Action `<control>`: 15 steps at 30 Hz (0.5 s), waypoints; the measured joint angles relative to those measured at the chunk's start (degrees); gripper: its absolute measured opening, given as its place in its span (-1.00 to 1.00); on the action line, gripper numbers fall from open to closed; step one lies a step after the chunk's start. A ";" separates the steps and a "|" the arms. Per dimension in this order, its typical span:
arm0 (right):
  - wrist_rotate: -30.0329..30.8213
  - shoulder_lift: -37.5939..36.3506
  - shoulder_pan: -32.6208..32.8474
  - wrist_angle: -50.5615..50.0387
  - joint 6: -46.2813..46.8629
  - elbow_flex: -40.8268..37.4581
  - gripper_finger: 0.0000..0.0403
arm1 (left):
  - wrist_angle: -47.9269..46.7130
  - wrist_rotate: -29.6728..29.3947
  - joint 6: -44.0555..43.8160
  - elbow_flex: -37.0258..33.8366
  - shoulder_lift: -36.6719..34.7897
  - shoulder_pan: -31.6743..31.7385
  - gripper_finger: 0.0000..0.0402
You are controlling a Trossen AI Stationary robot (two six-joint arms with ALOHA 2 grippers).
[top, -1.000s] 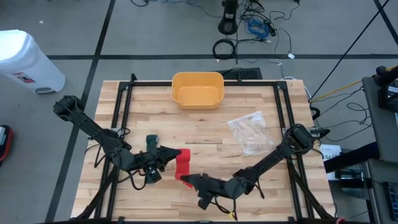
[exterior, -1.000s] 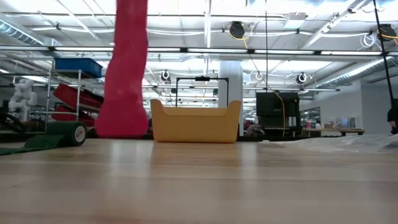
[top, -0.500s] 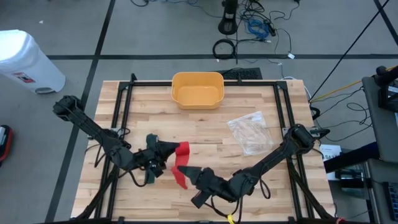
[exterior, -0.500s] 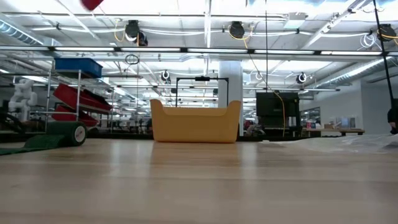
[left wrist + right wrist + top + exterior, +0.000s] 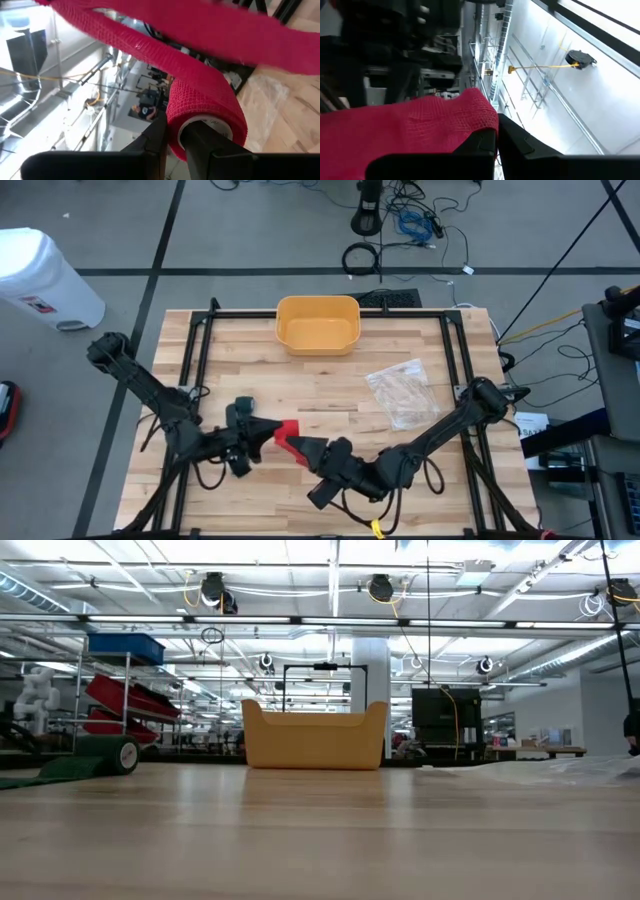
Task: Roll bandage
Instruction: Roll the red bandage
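The red bandage is now a shorter strip, up above the worktop. The left gripper pinches its roll; the right gripper has come closer, clenched on its end.

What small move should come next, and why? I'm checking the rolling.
Probably turn the left end effector to wind more strip on. It grips the roll while the right end effector, shut on the strip's free end, holds it off the table, with loose bandage running between them.
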 joint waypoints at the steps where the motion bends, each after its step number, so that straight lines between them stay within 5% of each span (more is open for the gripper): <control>1: 0.00 -0.02 0.01 -0.03 0.03 0.61 -1.00 | 0.36 0.10 0.50 0.00 0.00 -0.28 -0.72; 15: -0.29 -0.26 -0.62 -9.06 5.72 6.30 -1.00 | -1.44 5.29 -0.77 0.00 0.02 -0.74 -0.72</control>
